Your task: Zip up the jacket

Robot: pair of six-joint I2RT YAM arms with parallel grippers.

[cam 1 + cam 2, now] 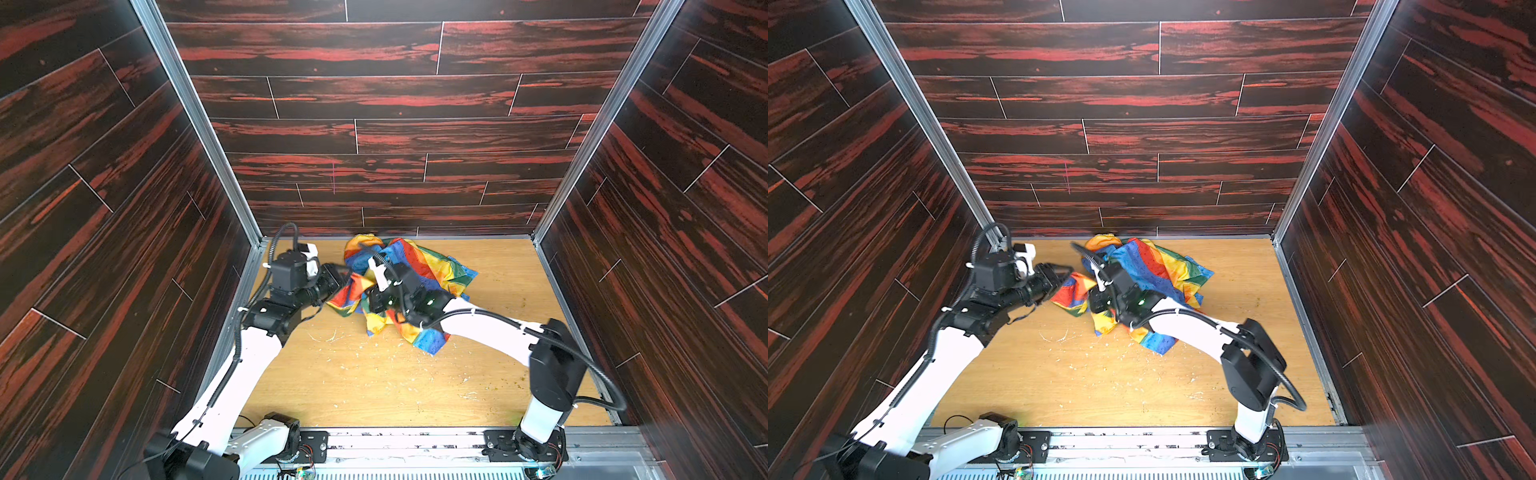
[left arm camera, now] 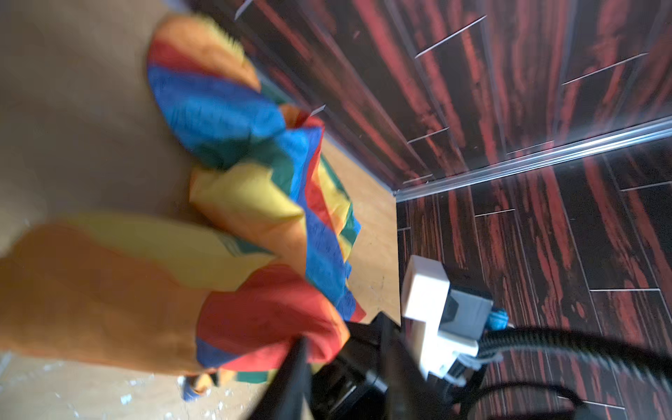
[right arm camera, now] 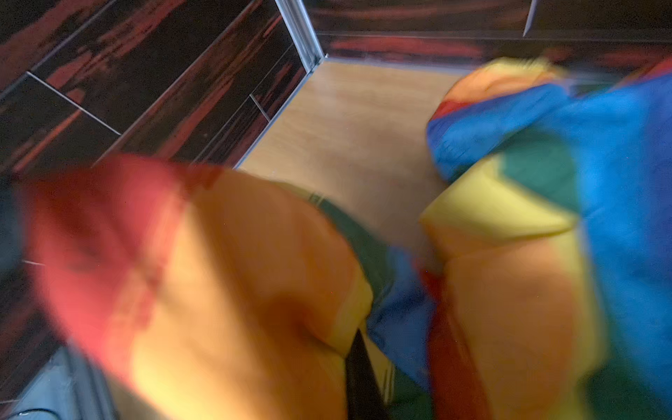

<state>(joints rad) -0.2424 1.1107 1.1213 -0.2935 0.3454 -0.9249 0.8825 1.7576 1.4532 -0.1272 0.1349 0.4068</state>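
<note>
- Left gripper point(image 1: 1064, 272) had its jaws apart, only partly, with nothing clamped between them.
- In the left wrist view one dark finger point(image 2: 296, 363) touched a red fold of the jacket point(image 2: 225, 109). The shot was blurred.
- Right gripper point(image 3: 358, 349) was closed narrow, and it looked pinched on the jacket point(image 3: 600, 145). Orange-yellow cloth bunched right at its dark tip in the right wrist view, under heavy blur.
- In both top views the right gripper point(image 1: 374, 301) sat left of centre, well above the near-left part of the heap, with its wrist over the cloth.
- Left gripper point(image 1: 345, 272) pointed right at the jacket's left edge, just beside the right gripper.
- Jacket point(image 1: 415, 259) point(image 1: 1150, 262) lay crumpled in a heap on the wooden tabletop point(image 1: 374, 386). It was at the far side near the middle, and its far end touched the far wall point(image 1: 374, 95).
- Stripes showed in blue, red, orange, yellow and green.
- A red-orange flap stuck out left toward the left gripper.
- A blue and yellow corner trailed nearer, under the right forearm.
- White crumbs point(image 1: 357, 353) were scattered on the tabletop, just near of the heap.
- Dark red wood-grain walls stood on the left, right and far sides, with a metal post point(image 1: 199, 120) at the far-left corner.
</note>
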